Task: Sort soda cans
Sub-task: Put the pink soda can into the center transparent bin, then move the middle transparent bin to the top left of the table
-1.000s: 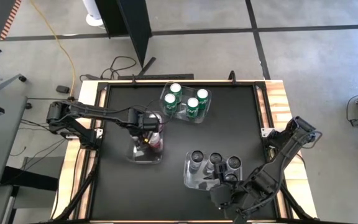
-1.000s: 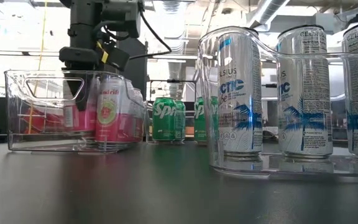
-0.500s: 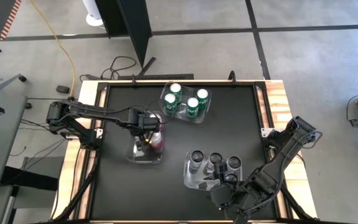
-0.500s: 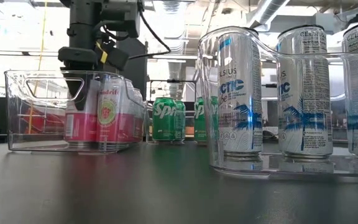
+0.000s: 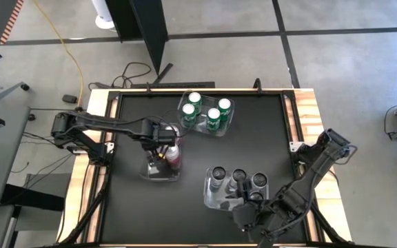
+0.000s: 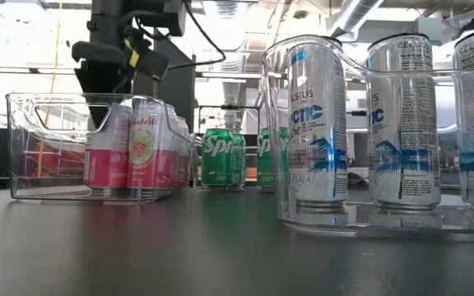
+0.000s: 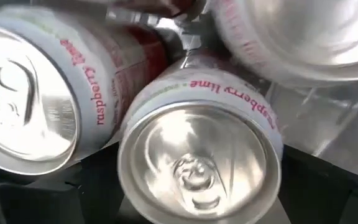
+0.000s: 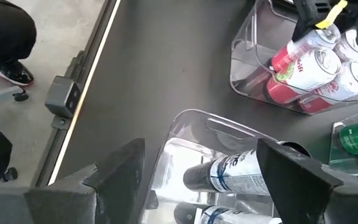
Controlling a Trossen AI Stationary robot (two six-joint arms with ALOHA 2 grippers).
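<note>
Several red-pink soda cans [image 5: 174,154] [image 6: 134,148] stand upright on their bases in a clear bin [image 5: 156,172] at the table's left. My left gripper [image 5: 160,138] [image 6: 105,99] hangs open just above them, pointing down at one can's silver top [image 7: 197,162], and holds nothing. Several green cans [image 5: 205,110] [image 6: 220,156] stand in a bin at the far middle. Grey cans [image 5: 236,180] [image 6: 319,123] stand in a bin near the front. My right gripper [image 8: 207,171] [image 5: 243,215] hovers open over that bin's near end.
Bare black tabletop [image 5: 253,138] lies between the three bins and at the far right. The raised wooden frame [image 5: 309,124] rims the table. A person's dark legs and shoe [image 8: 5,43] show on the floor beyond the table's edge.
My left gripper has risen a little in the red-pink cans' bin, its fingers now near the cans' tops. The front red-pink can has settled upright on the bin floor beside the others.
</note>
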